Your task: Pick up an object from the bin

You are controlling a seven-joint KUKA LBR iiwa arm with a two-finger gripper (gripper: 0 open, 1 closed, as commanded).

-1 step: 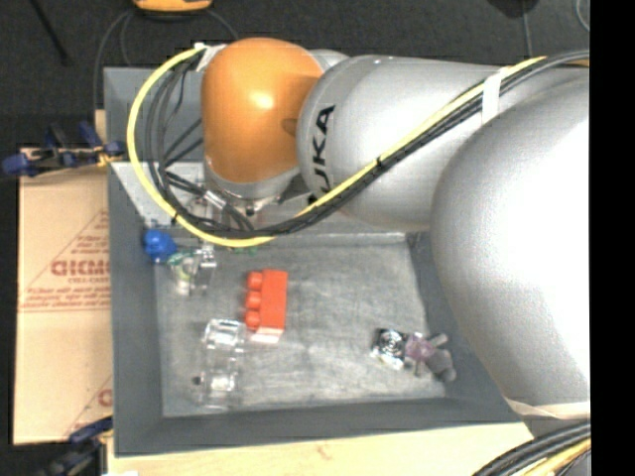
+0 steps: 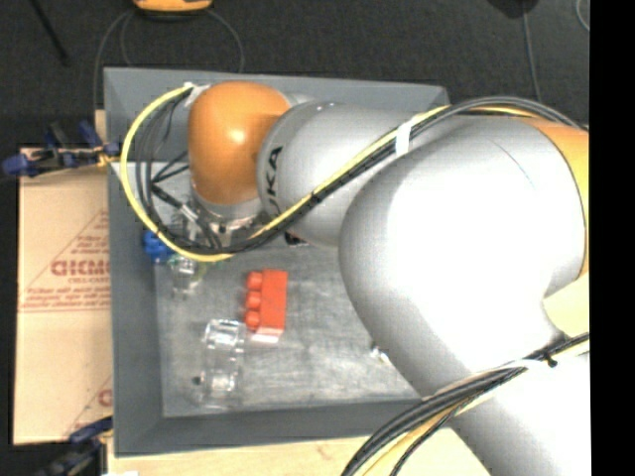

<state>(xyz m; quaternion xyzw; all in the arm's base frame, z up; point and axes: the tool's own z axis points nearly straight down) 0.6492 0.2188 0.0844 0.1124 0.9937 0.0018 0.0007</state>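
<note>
Close by bin wall (image 2: 134,305), orange wrist (image 2: 233,142); red brick (image 2: 268,300) apart.

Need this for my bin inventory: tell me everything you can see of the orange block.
The orange block looks like a plastic toy brick: oblong, with three rounded studs down its left side. It lies flat on the bin floor near the middle, its long side running almost up and down the view. A small pale piece sits against its lower end; whether they are joined cannot be told. A clear plastic thing lies close by on its left.
</note>
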